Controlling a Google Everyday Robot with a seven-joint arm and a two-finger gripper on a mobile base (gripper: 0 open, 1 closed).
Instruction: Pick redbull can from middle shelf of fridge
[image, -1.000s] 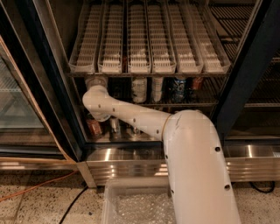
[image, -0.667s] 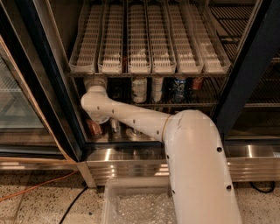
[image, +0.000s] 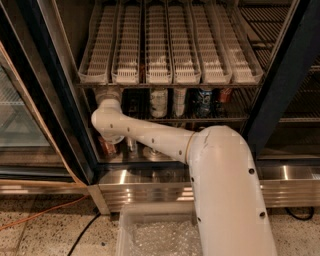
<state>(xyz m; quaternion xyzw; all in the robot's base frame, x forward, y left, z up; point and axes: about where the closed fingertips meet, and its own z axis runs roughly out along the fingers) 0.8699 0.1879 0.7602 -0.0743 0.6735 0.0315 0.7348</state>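
My white arm (image: 150, 137) reaches into the fridge (image: 55, 100) at the left end of the middle shelf (image: 210, 119), a dark wire rack. The gripper (image: 107, 95) rises from the arm's elbow into the dark gap under the white slotted rack, and only its base shows. A dark slim shape (image: 132, 104) just right of it may be the redbull can, but it is dimly seen. I cannot tell whether the gripper touches it.
Two white-labelled cans (image: 159, 102), a blue can (image: 202, 102) and a red can (image: 225, 95) stand on the middle shelf to the right. A reddish can (image: 107, 147) and a slim can (image: 131, 145) stand below. A clear bin (image: 155, 235) is in front.
The arm's elbow and wrist have edged slightly to the left inside the shelf. The cans have not moved.
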